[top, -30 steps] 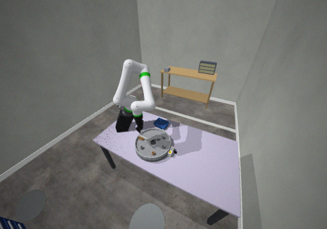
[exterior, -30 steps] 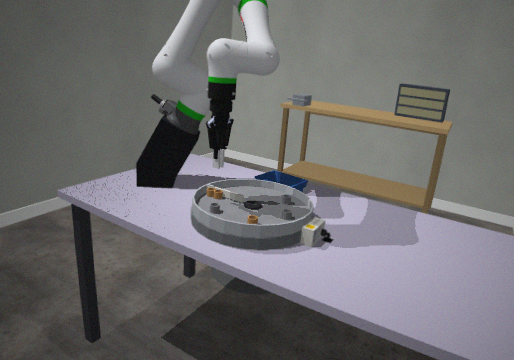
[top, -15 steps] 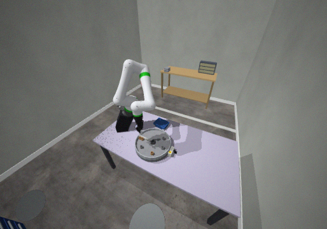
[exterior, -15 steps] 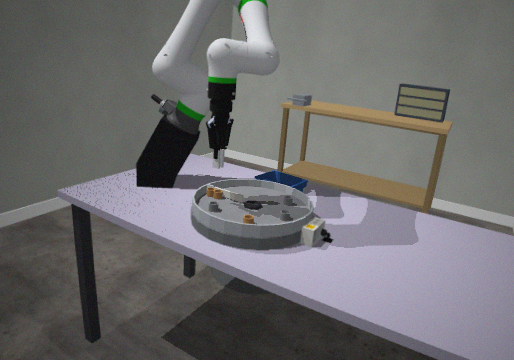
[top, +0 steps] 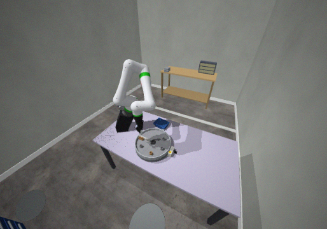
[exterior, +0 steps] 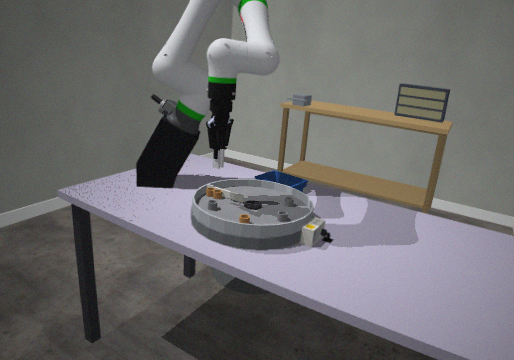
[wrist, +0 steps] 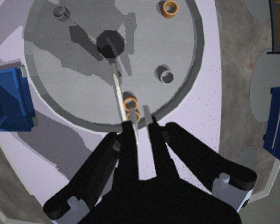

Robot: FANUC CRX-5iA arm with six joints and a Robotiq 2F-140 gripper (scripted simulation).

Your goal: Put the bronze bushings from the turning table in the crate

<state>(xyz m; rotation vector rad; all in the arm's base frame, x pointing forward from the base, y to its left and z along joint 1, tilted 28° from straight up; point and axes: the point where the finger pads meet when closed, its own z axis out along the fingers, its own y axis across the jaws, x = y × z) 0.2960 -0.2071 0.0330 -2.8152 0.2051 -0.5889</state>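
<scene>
My gripper (top: 140, 131) (exterior: 218, 166) (wrist: 139, 114) points down above the robot-side rim of the turning table (top: 153, 156) (exterior: 250, 235) (wrist: 43, 65). It is shut to a narrow gap with nothing between the fingers. A bronze bushing (top: 140, 138) (exterior: 210, 192) lies near that rim, partly behind a fingertip in the wrist view. A second bronze bushing (exterior: 218, 194) (wrist: 136, 103) is close beside it. A third bronze bushing (top: 151, 153) (exterior: 244, 219) (wrist: 176, 10) lies apart. Steel bushings (top: 141, 145) (exterior: 212, 205) (wrist: 166, 76) also stand on the disc. In the blue crate (top: 161, 123) (exterior: 281, 179) (wrist: 26, 100) I make out no bushing.
A thin pale bar (exterior: 231, 194) (wrist: 119, 95) reaches from the dark hub (top: 153, 142) (exterior: 252, 205) (wrist: 110, 44) toward the rim beside the two close bushings. A small white box (top: 171, 152) (exterior: 313, 232) sits against the outer wall. A wooden shelf (top: 187, 73) (exterior: 360, 115) stands behind.
</scene>
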